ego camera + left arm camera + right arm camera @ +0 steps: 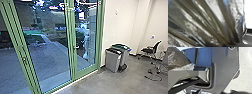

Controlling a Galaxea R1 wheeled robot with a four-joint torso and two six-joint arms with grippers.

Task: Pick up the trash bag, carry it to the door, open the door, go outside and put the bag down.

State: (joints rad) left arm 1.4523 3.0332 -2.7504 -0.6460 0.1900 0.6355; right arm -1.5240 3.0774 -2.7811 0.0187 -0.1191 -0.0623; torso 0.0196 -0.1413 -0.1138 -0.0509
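Observation:
Green-framed glass doors (72, 50) stand at the left and centre of the head view, with a lever handle (76, 47) on the narrower panel; they look closed. Through the glass, a paved yard (50, 56) shows. Shiny, semi-transparent folds of the trash bag (205, 25) are very close in the left wrist view and draw together at my left gripper (230, 44), which is shut on them. Part of the bag (178, 58) also appears in the right wrist view, beside the robot's own plate and jointed bar. How my right gripper stands cannot be made out.
Two grey bins (113, 60), one with a green lid, stand against the wall right of the doors. Farther right are a black office chair (151, 50) and a dark cable (153, 78) on the grey concrete floor (110, 83).

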